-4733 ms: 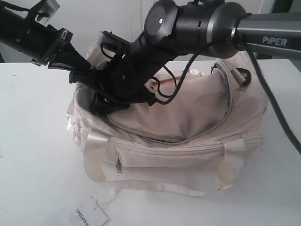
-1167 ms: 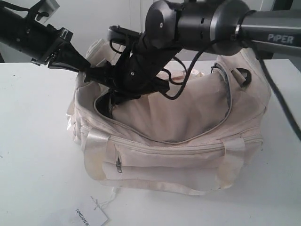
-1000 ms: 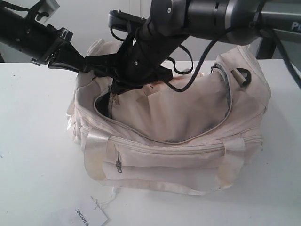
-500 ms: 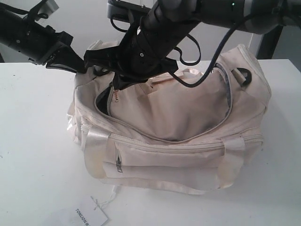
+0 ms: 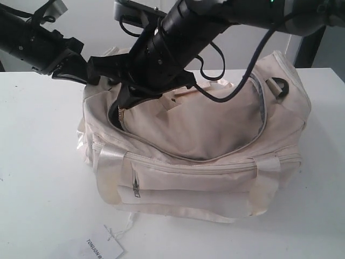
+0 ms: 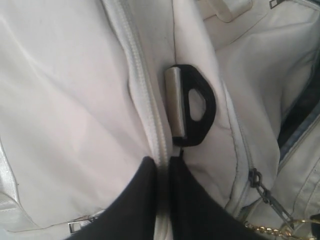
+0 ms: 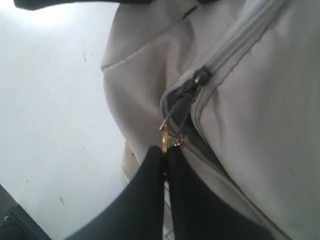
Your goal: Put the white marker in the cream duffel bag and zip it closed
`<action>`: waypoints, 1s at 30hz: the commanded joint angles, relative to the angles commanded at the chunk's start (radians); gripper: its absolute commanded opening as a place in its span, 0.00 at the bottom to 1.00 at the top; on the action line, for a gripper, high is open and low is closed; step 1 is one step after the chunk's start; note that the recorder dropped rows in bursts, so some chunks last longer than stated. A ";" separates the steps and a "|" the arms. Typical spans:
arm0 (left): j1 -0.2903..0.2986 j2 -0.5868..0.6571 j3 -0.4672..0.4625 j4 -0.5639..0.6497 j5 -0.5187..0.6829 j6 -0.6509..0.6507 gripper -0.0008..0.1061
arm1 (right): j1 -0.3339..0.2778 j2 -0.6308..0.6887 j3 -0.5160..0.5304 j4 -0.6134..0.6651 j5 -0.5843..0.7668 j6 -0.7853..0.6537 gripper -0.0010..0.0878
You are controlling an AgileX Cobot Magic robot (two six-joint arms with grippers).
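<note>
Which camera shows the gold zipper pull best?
The right wrist view: the gold zipper pull sits close up, pinched in the right claw on the cream duffel bag. In the exterior view the arm hides most of it. The left wrist view shows only a bit of gold chain.

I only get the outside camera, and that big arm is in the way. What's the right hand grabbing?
Observer: The right hand is pinched shut on the gold zipper pull.
Kid: And the left hand?
Observer: The left hand is pinching the cream duffel bag along its zipper seam, beside a black ring.
Kid: Any gap by the pull?
Observer: Yes, a dark gap shows beside the slider.
</note>
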 joint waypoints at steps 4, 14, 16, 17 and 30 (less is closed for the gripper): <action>0.000 0.000 0.000 -0.029 -0.019 -0.004 0.01 | 0.000 0.031 0.002 0.070 0.065 -0.053 0.01; 0.000 0.000 0.000 -0.035 -0.027 -0.004 0.01 | 0.000 0.050 0.002 0.110 0.234 -0.181 0.01; 0.000 0.000 0.000 -0.019 -0.028 0.000 0.01 | 0.000 0.050 0.002 0.110 0.276 -0.217 0.01; 0.000 0.000 0.000 -0.005 -0.028 0.000 0.01 | 0.000 0.048 0.002 0.108 0.276 -0.237 0.01; 0.000 0.000 0.000 0.202 0.038 0.000 0.01 | 0.000 -0.030 0.002 -0.143 0.276 -0.221 0.01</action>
